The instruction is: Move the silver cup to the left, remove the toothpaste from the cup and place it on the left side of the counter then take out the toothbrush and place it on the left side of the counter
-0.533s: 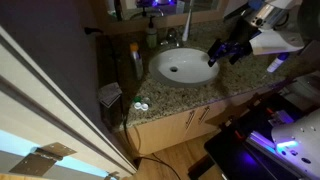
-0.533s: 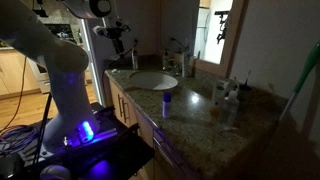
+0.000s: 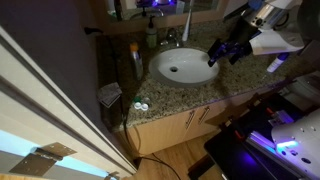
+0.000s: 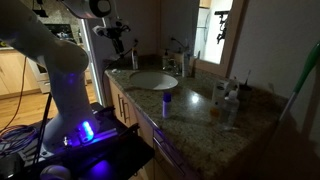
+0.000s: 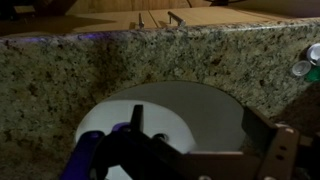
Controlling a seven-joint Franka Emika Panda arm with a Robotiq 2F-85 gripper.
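The silver cup (image 3: 110,96) (dim, so I place it loosely) sits at the far end of the counter (image 3: 190,92), off to one side of the gripper (image 3: 218,54) and well apart from it; I judge it light, rigid and slick, likely top-heavy if loaded, so I'd pinch it low across the wall; toothpaste and toothbrush I cannot make out; the jaws stand spread and empty above the basin's rim, wrist tipped downward
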